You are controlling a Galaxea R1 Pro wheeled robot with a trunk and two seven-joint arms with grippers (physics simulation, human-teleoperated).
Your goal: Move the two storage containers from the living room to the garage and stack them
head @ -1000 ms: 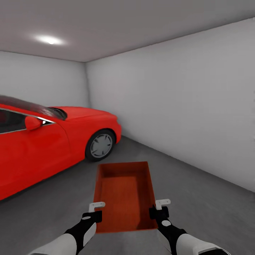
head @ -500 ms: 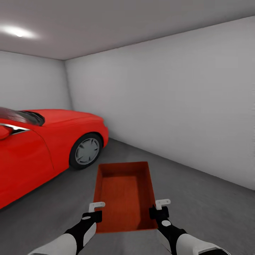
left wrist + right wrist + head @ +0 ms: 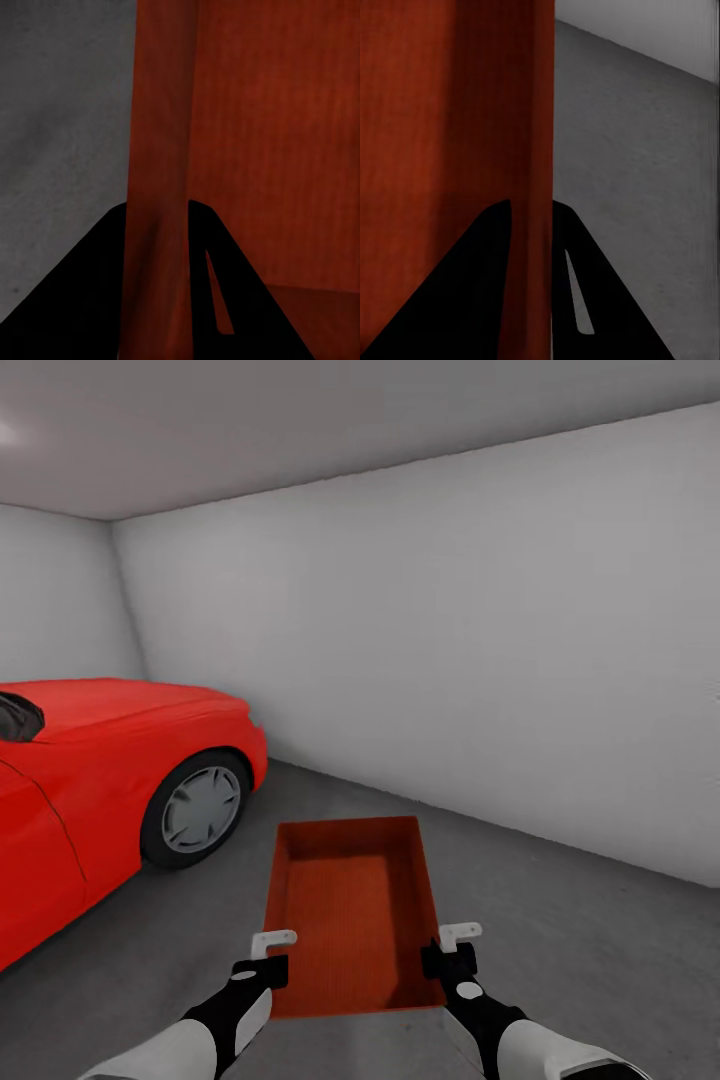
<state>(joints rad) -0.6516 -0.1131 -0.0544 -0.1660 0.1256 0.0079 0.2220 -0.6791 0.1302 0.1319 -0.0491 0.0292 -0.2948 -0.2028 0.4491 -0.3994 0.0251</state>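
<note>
- As your view has swung right since a second ago, the red car (image 3: 110, 780) now sits further left.
- Your left pincer (image 3: 272, 956) and right pincer (image 3: 450, 950) each clamp a side wall of the storage container (image 3: 350, 900), carried above the garage floor (image 3: 560, 920).

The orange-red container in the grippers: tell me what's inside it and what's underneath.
The storage container holds nothing: its ribbed bottom shows bare. The left gripper and right gripper clamp its side walls. Dark grey floor surrounds it; the patch directly underneath is covered by the container.
</note>
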